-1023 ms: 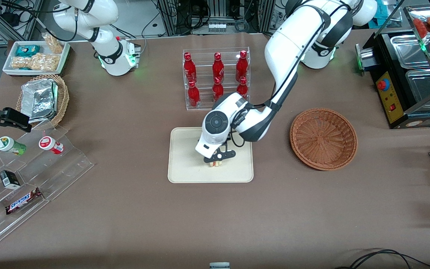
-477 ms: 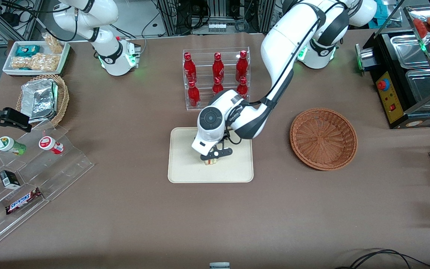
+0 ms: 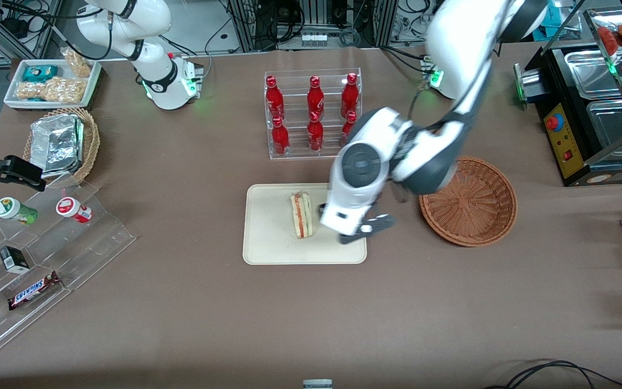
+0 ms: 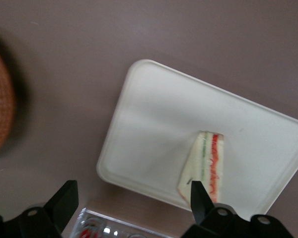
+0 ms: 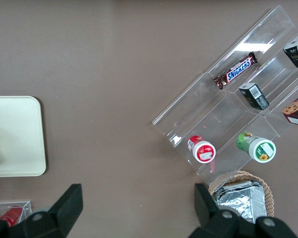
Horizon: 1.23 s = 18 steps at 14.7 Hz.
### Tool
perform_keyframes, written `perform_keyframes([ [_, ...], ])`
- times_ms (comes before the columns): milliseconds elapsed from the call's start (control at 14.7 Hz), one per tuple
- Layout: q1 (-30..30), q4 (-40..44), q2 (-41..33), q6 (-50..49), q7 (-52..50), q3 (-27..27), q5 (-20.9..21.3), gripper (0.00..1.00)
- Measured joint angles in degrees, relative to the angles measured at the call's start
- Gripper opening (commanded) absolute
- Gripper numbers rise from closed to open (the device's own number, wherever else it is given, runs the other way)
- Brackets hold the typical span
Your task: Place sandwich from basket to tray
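Observation:
The sandwich (image 3: 301, 215) lies on the cream tray (image 3: 268, 243), a pale wedge with red and green filling; it also shows in the left wrist view (image 4: 204, 166) on the tray (image 4: 154, 129). My left gripper (image 3: 358, 229) hangs above the tray's edge nearest the basket, raised off the sandwich, open and empty (image 4: 131, 201). The reddish-brown wicker basket (image 3: 468, 200) stands empty beside the tray, toward the working arm's end of the table; its rim shows in the left wrist view (image 4: 0, 114).
A clear rack of red bottles (image 3: 313, 113) stands farther from the front camera than the tray. Toward the parked arm's end are a tan basket with a foil packet (image 3: 61, 143), a snack tray (image 3: 52, 84) and an acrylic shelf with snacks (image 3: 35, 259). A black appliance (image 3: 586, 113) flanks the basket.
The gripper let go of the sandwich, which now lies on the tray. The arm has lifted and swung toward the basket.

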Motion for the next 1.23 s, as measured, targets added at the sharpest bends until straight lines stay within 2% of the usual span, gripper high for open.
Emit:
perform_keyframes([
  [341, 11.23, -3.5, -9.83, -12.14, 5.91, 0.27, -0.59, 1.0],
  [545, 18.68, -5.92, -16.0, -21.34, 15.24, 0.48, -0.57, 1.0],
  [750, 24.6, -7.83, -21.78, -26.06, 23.65, 0.63, -0.1, 1.0],
  [955, 27.19, -10.48, -26.57, -30.79, 29.7, 0.66, 0.2, 1.0],
  [1227, 27.65, -11.81, -28.41, -30.0, 30.91, 0.57, 0.2, 1.0],
])
